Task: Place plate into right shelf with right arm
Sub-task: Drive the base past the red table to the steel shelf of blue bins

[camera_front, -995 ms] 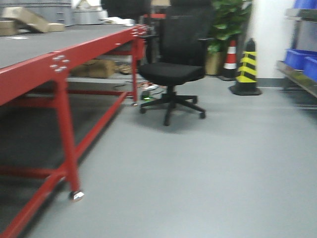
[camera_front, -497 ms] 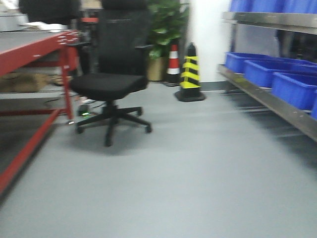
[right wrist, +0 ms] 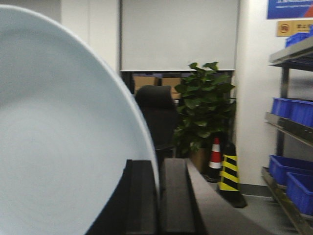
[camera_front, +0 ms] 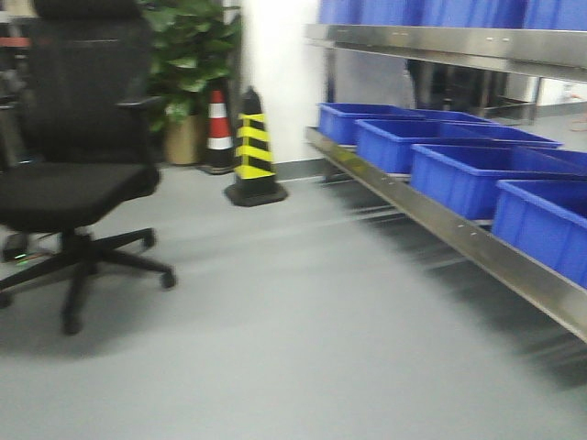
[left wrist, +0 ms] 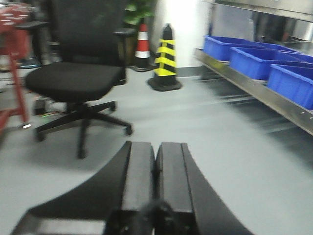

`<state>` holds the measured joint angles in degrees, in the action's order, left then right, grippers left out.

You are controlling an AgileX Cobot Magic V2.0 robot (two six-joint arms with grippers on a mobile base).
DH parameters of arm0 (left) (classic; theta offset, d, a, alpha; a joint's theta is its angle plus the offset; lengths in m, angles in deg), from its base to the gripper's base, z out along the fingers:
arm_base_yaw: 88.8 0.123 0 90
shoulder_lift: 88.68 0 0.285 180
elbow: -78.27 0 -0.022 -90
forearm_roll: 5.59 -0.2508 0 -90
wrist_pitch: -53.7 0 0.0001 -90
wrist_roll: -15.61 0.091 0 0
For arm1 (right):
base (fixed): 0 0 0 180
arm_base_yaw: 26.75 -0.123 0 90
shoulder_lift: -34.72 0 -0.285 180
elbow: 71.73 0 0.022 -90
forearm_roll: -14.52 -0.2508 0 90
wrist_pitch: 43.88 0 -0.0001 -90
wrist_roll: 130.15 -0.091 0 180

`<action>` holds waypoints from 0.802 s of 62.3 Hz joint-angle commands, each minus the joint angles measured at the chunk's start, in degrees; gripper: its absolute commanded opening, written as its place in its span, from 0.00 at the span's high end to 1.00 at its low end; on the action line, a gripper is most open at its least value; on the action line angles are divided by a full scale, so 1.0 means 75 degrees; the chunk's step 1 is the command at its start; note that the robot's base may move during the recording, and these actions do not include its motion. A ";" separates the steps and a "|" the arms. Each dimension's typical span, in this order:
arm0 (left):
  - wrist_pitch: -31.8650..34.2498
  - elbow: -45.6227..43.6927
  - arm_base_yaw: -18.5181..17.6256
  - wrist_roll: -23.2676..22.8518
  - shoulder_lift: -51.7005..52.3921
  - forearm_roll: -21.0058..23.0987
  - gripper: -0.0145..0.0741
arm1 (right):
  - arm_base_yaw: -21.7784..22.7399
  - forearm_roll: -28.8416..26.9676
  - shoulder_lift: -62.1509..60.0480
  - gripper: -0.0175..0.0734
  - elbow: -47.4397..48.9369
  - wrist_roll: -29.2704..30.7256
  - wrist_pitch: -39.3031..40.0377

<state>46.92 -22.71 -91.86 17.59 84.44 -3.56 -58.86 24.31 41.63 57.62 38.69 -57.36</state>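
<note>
**Plate gripped, shelf at frame right**

Your right gripper (right wrist: 159, 196) is clamped on the rim of the plate (right wrist: 58, 147), which fills the left of the wrist view. Your left gripper (left wrist: 155, 171) is clenched on nothing. The right shelf (camera_front: 459, 236) runs down the front view's right side, with blue bins (camera_front: 459, 174) lining it. An office chair (camera_front: 73, 183) stands at the left, and a yellow-black cone (camera_front: 252, 147) and a plant (camera_front: 188, 55) at upper centre-left.

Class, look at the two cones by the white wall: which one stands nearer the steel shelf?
The black cone with yellow stripes; the red-and-white cone stands farther left, beside the potted plant.
</note>
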 commanded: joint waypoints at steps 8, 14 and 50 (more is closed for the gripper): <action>0.0669 0.0076 0.0009 -0.0022 0.0049 0.0047 0.89 | 0.0014 0.0095 -0.0002 0.75 0.0186 0.0047 0.0693; 0.0669 0.0076 0.0009 -0.0022 0.0049 0.0047 0.89 | 0.0014 0.0095 -0.0002 0.75 0.0186 0.0047 0.0693; 0.0669 0.0076 0.0009 -0.0022 0.0049 0.0047 0.89 | 0.0014 0.0095 -0.0002 0.75 0.0186 0.0047 0.0686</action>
<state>46.92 -22.71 -91.86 17.59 84.44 -3.56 -58.86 24.31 41.63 57.62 38.69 -57.47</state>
